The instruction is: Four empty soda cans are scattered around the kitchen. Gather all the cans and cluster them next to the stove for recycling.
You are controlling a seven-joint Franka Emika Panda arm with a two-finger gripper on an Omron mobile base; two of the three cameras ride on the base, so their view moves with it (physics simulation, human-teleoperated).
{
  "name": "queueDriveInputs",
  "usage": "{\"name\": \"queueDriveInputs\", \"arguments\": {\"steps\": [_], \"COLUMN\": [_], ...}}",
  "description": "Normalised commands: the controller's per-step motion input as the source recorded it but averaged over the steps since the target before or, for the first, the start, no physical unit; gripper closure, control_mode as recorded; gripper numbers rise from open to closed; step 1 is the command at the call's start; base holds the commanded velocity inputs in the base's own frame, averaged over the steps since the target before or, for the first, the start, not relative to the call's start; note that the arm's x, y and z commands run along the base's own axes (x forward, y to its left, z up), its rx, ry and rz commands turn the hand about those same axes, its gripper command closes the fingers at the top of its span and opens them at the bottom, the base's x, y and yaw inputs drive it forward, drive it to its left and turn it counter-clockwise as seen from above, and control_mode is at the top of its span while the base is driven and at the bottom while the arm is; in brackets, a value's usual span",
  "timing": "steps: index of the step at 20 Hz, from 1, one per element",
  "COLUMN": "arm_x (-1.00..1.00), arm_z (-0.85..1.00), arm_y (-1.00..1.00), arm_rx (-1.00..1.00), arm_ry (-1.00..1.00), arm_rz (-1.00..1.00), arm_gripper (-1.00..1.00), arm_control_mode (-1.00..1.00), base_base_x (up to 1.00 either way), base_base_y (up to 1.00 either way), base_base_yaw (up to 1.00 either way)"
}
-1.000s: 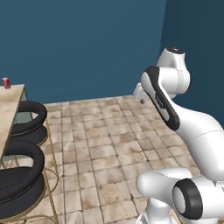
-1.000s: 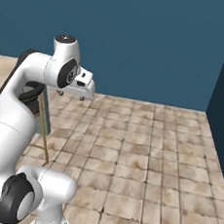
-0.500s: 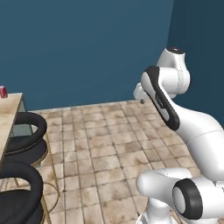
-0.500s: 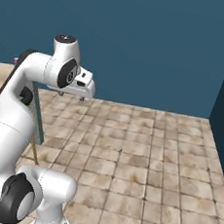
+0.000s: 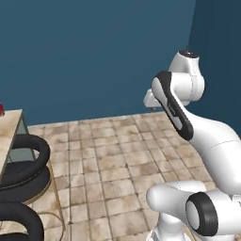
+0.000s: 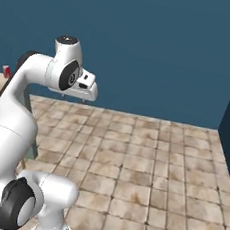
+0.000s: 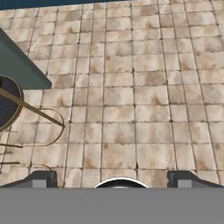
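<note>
1. Blue walls (image 5: 94, 52) and a tan tiled floor (image 7: 131, 100) make up the surroundings; the claw hangs over bare tiles, well away from any worktop.
2. Seen from the hand view, the claw (image 7: 116, 179) stands released, its two dark fingertips (image 7: 41, 178) set wide apart at the bottom edge with nothing between them, only floor tiles beyond.
3. From the base views the hand (image 6: 86, 86) sits high on the folded white arm (image 5: 188, 117), pointing down toward the floor.
4. Outward from the claw, in the hand view, a grey-green cabinet corner (image 7: 19, 65) and the dark round seat of a stool (image 7: 6, 100) with thin brass-coloured legs lie toward the left edge.
5. From the left base view, two black round stools (image 5: 23, 164) stand just beside the beige marble worktop (image 5: 9, 134), along its near edge.
6. One red soda can (image 5: 1, 109) stands upright at the far corner of that worktop, cut off by the picture's left edge; the right base view shows the same can (image 6: 6, 71) beyond the arm's shoulder.
7. That can is well apart from the claw, off to the robot's left, with the stools and open floor between them.
8. No container is visible to report on.
</note>
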Motion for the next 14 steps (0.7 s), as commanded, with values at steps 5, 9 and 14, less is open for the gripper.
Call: {"name": "queueDriveInputs", "arguments": {"steps": [5,9,14], "arm_x": [0.0,0.0,0.0], "arm_z": [0.0,0.0,0.0], "arm_y": [0.0,0.0,0.0], "arm_rx": [0.0,0.0,0.0], "arm_ry": [0.0,0.0,0.0], "arm_rz": [0.0,0.0,0.0], "arm_gripper": [-1.0,-1.0,-1.0], "arm_control_mode": [1.0,1.0,1.0], "base_base_x": [0.62,0.62,0.61], "base_base_y": [-0.2,-0.21,-0.21], "base_base_yaw": [0.03,0.03,0.05]}}
